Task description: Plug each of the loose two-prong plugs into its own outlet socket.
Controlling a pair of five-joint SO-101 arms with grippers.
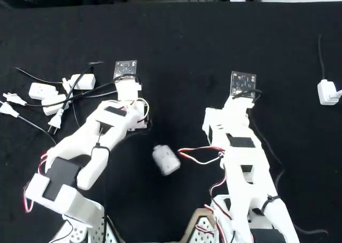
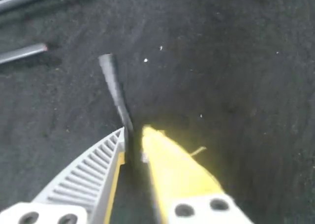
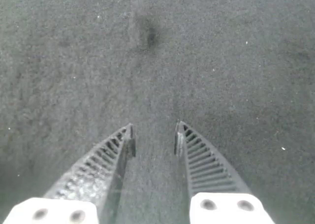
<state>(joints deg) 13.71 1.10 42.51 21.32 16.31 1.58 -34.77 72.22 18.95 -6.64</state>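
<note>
1. Left gripper (image 2: 133, 135): closing on a thin dark cord (image 2: 114, 83), which lies between the fingers (image 2: 91, 170) close to their tips.
2. Cord axis: the cord is seen to run on from the fingertips, nearly in line with the fingers, and its far end is laid on the black cloth (image 2: 236, 61) just ahead. Whether a plug is carried on that end cannot be told.
3. Plugs (image 1: 12, 99) and sockets (image 1: 41, 89): these are gathered in a tangle with their cords on the robot's left side of the table. They lie just beside the left arm and well apart from the right arm.
4. Right gripper (image 3: 153, 133): released, with its jaws spread over bare cloth; nothing is held.
5. White block (image 1: 165, 159): this is laid between the two arms. It is judged to be a further socket, though its face cannot be read.
6. Governing relation: the left arm is by far the nearer to the tangle. The coming move is judged to depend on the cord being drawn along its own axis, so that a plug is brought clear and its prongs are turned toward a socket.
</note>
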